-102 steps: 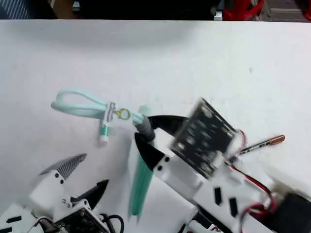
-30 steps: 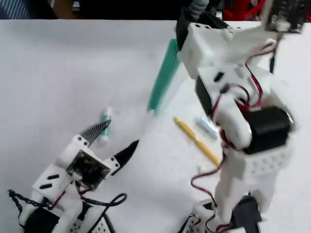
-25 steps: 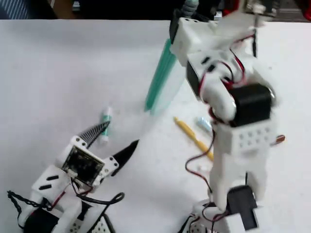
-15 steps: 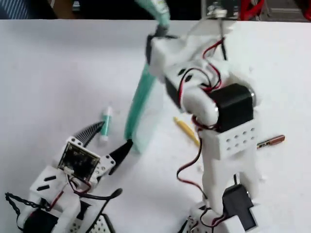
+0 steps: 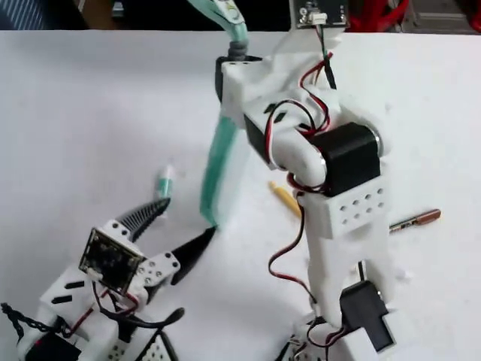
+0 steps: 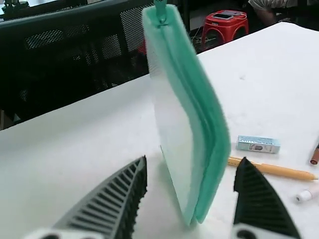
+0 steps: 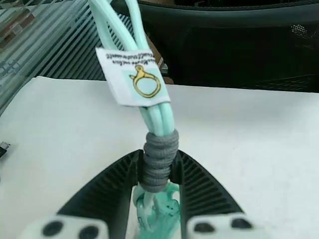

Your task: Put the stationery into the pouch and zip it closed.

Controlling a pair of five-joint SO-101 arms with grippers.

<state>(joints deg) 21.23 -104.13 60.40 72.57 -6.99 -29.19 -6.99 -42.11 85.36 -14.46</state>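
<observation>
The mint zip pouch (image 6: 189, 124) hangs upright over the middle of the desk (image 5: 75, 113), long axis vertical, zip pull (image 6: 160, 11) topmost. The right gripper (image 7: 158, 159) is clamped on the grey wrap (image 7: 159, 149) of its cord (image 7: 149, 114). The print on the tag (image 7: 132, 74) is upside down and too small to read. The left gripper (image 6: 193, 160) gapes wide and empty, jaws either side of the pouch's lower corner. The right arm (image 5: 338, 165) hides part of the yellow pencil (image 5: 284, 197).

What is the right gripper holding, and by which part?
The right gripper is shut on the pouch, gripping the grey collar at the base of its strap. The left gripper is open, holding nothing.
</observation>
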